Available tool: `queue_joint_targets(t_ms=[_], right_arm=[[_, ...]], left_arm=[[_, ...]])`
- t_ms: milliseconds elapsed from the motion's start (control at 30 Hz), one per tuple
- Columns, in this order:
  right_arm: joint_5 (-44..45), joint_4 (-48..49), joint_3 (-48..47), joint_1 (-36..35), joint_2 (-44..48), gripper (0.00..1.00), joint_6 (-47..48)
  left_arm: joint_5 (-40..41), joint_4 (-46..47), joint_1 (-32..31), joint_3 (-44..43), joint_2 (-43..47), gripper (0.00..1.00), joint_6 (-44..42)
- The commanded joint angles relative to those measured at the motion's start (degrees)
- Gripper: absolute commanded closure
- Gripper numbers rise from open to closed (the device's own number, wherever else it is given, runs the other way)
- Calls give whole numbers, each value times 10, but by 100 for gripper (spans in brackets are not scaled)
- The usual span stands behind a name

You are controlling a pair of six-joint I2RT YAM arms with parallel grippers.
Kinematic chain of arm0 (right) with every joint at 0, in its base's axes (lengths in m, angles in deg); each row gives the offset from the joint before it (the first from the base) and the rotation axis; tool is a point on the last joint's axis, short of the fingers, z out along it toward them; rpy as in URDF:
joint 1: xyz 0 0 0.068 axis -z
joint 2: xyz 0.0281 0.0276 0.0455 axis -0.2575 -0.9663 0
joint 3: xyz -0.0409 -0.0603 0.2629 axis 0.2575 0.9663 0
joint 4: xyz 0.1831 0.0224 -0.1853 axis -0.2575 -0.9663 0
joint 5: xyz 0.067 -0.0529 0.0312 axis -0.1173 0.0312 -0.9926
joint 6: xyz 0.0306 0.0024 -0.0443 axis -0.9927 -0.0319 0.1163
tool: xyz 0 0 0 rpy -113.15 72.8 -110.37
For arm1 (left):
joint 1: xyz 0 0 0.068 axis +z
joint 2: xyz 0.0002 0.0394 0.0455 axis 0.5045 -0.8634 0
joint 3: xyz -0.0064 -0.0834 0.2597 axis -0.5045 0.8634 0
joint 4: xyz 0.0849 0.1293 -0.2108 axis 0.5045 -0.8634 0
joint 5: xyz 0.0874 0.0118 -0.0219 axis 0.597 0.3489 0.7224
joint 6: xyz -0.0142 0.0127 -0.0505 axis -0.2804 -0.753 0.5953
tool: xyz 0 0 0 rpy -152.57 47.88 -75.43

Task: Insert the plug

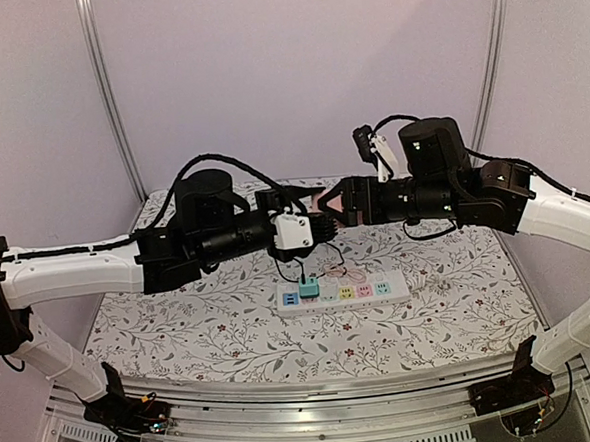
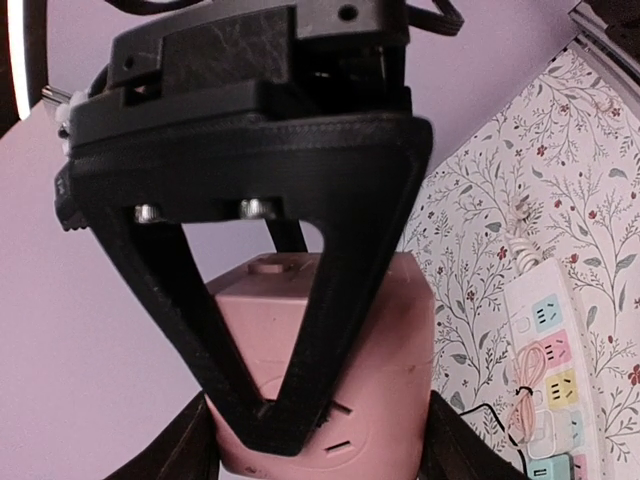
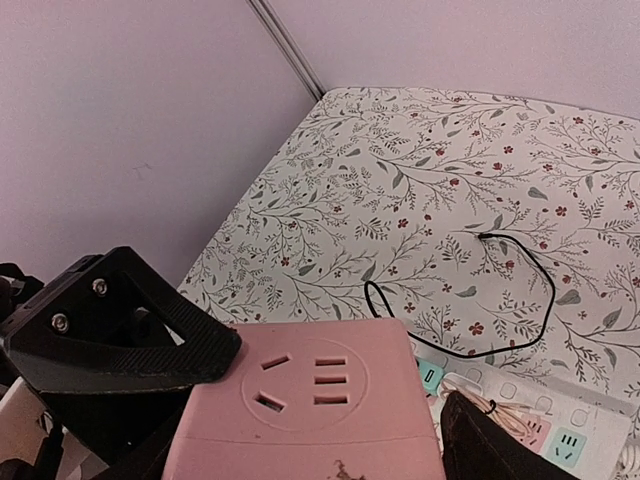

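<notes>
The pink plug cube (image 3: 310,410) hangs above the power strip (image 1: 344,292), left gripper (image 1: 323,222) clamped across its flanks. Right gripper (image 1: 340,200) is up there too, grip unclear. Rigid, light, slick plastic, I reckon: squeeze the flat sides, keep the prongs free.

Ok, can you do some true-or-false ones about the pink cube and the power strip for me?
1. The pink cube is lying on the table. False: it is up in the air, in the left gripper.
2. The power strip lies flat on the flowery table. True.
3. One face of the pink cube has plug holes. True.
4. Nothing is plugged into the power strip. False: a teal plug sits near its left end.
</notes>
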Motion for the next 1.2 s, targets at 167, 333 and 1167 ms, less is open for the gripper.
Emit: queue_joint_targets(t_ms=[167, 333, 1167], right_arm=[[45, -5, 9, -4, 13, 57, -5], [41, -14, 4, -4, 9, 99, -6], [-501, -89, -59, 157, 165, 100, 209]], left_arm=[[-10, 48, -2, 10, 8, 100, -3], [-10, 54, -1, 13, 7, 100, -9], [24, 47, 58, 247, 197, 0, 196]])
